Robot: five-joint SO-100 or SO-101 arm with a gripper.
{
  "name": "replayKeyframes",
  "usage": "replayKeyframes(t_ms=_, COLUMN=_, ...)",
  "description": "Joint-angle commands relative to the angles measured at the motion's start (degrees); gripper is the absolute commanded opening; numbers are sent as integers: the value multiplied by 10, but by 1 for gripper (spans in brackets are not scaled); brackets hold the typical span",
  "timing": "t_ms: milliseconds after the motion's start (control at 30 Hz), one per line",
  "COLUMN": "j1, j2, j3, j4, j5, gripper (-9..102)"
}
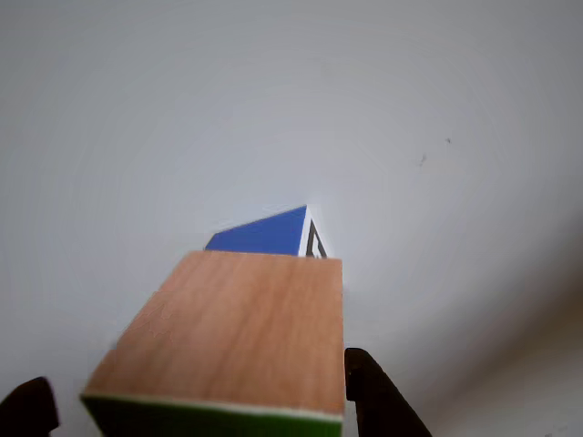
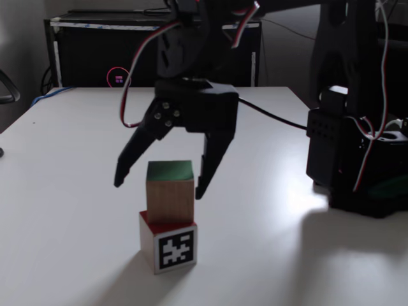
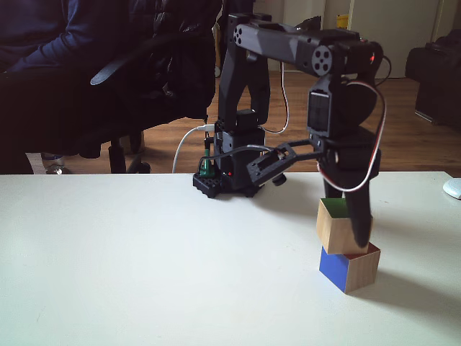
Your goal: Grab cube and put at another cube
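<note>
The wood-grain cube [image 2: 169,199], green face up, rests on top of the other cube [image 2: 173,247], whose white marker face points at the camera in a fixed view, with a strip of red above it. In another fixed view the wooden cube [image 3: 333,229] sits slightly askew on the blue-faced cube [image 3: 333,268]. My gripper [image 2: 159,188] is open and straddles the wooden cube, one finger on each side. In the other view the wooden cube [image 1: 237,319] lies between the dark fingertips [image 1: 369,387], with the blue cube [image 1: 264,235] peeking out beyond it.
The arm's base [image 3: 230,166] stands on the white table [image 3: 144,274] behind the stack. The same black arm base [image 2: 357,153] is at the right in a fixed view. A person in dark clothes [image 3: 108,58] sits behind the table. A white mouse [image 3: 452,189] lies at the right edge.
</note>
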Motion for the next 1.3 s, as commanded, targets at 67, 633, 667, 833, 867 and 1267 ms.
replayKeyframes(t_ms=67, j1=-14, j2=32, j3=-14, j4=6, j5=2, gripper=50)
replayKeyframes(t_ms=633, j1=197, j2=682, j3=458, j4=-159, j5=-219, gripper=50)
replayKeyframes(t_ms=667, j1=234, j2=709, j3=505, j4=-194, j5=-239, gripper=48)
replayKeyframes(t_ms=833, j1=314, j2=691, j3=589, j4=-261, j5=-268, gripper=29)
replayKeyframes(t_ms=867, j1=316, j2=704, j3=603, j4=-265, j5=-271, gripper=22)
replayKeyframes(t_ms=1267, j1=258, j2=1038, j3=844, j4=-170, j5=-262, gripper=0)
